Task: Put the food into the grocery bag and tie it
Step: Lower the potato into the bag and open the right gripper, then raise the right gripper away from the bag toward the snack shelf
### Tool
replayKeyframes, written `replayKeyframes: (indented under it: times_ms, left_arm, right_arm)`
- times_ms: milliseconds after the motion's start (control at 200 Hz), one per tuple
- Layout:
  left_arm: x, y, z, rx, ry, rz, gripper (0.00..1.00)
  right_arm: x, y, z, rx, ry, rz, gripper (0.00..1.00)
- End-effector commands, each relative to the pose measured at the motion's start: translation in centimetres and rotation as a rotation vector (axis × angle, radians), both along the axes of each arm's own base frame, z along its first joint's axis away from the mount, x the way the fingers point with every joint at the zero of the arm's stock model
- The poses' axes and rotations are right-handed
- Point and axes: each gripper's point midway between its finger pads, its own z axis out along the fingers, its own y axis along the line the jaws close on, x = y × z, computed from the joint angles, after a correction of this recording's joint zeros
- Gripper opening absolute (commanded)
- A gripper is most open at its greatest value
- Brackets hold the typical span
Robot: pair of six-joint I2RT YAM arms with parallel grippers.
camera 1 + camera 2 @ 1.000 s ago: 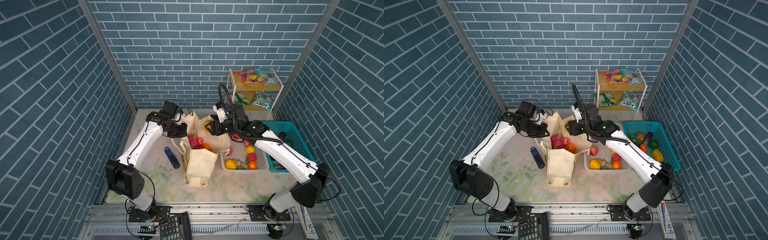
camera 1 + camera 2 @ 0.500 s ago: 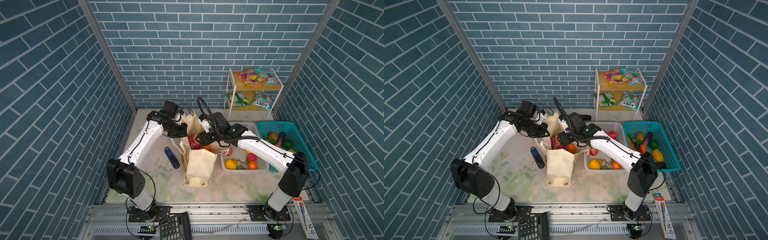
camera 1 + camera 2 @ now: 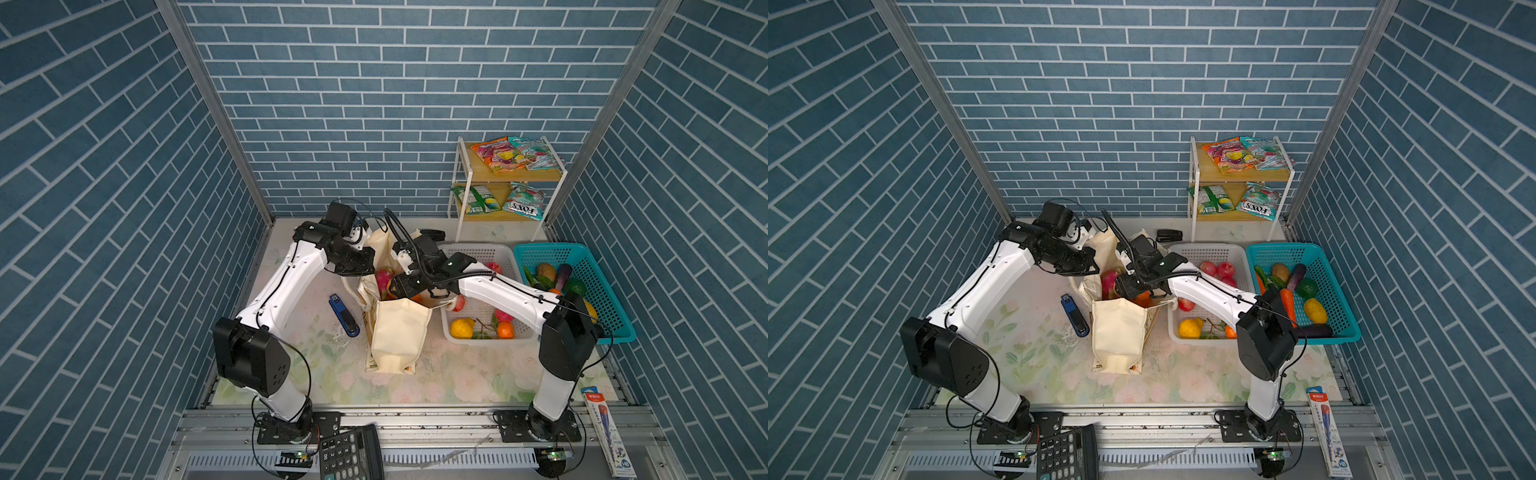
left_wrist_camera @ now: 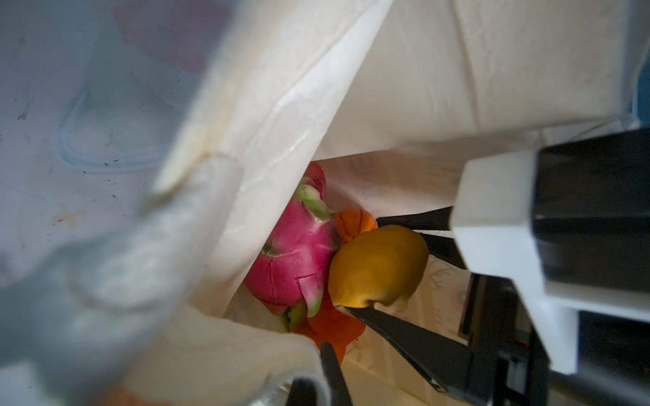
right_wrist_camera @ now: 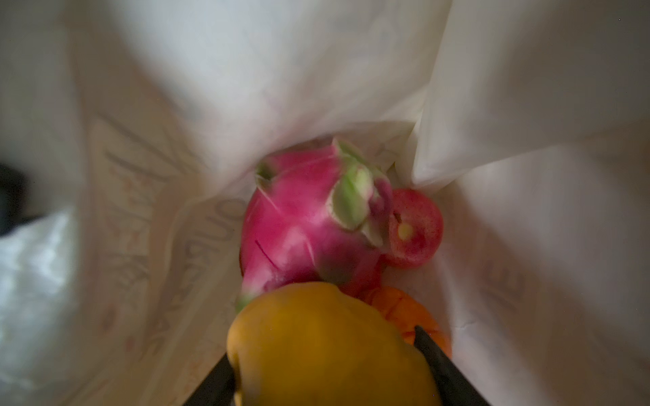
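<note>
The cream grocery bag [image 3: 399,332] [image 3: 1119,328] stands mid-table with its mouth held open. My left gripper [image 3: 360,266] [image 4: 316,369] is shut on the bag's rim [image 4: 246,351] at the far left side. My right gripper [image 3: 400,286] [image 5: 327,372] reaches down into the mouth, shut on a yellow fruit [image 5: 327,344] [image 4: 378,267]. Below it inside lie a magenta dragon fruit [image 5: 309,225] [image 4: 295,260], a red fruit [image 5: 415,228] and an orange [image 5: 408,316]. Two snack packets [image 3: 498,156] lie on the shelf's top.
A white basket [image 3: 478,253] with fruit sits right of the bag, and a teal basket [image 3: 615,316] of vegetables beyond it. A wire shelf [image 3: 461,195] stands at the back right. A blue stapler [image 3: 344,314] lies left of the bag. A calculator [image 3: 351,455] rests on the front rail.
My right arm came down and a little left from above the bag's right side and dipped the yellow fruit into the bag's mouth. The left arm held still on the rim.
</note>
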Motion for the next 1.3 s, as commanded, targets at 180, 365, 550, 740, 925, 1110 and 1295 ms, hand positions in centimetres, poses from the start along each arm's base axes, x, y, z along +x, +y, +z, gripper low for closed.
replayKeyframes:
  times_ms: [180, 365, 550, 740, 925, 1110, 1295]
  left_arm:
    - [-0.8, -0.4, 0.1, 0.0, 0.018, -0.043, 0.05]
    - [-0.6, -0.4, 0.2, 0.003, 0.012, -0.045, 0.05]
    - [-0.2, -0.4, 0.4, 0.005, 0.001, -0.035, 0.05]
    - [0.0, -0.4, 0.1, 0.007, 0.004, -0.027, 0.05]
    - [0.1, -0.4, -0.2, 0.0, 0.008, -0.008, 0.05]
    - [0.0, -0.5, -0.5, -0.007, 0.018, 0.004, 0.05]
    - [0.1, -0.7, -0.5, -0.021, 0.02, 0.01, 0.05]
  right_arm:
    - [-0.5, 0.0, -2.1, -0.032, 0.017, 0.04, 0.83]
    - [-0.3, 0.1, -1.0, -0.023, -0.022, 0.06, 0.99]
    - [0.4, 0.0, 2.6, 0.0, -0.127, 0.088, 0.99]
    - [1.9, -1.2, 8.1, 0.027, -0.27, 0.056, 0.99]
    - [3.9, -4.0, 12.8, 0.033, -0.401, -0.066, 0.99]
    - [6.2, -8.4, 16.7, 0.006, -0.529, -0.232, 0.99]
    - [7.7, -13.9, 18.4, -0.023, -0.622, -0.387, 0.98]
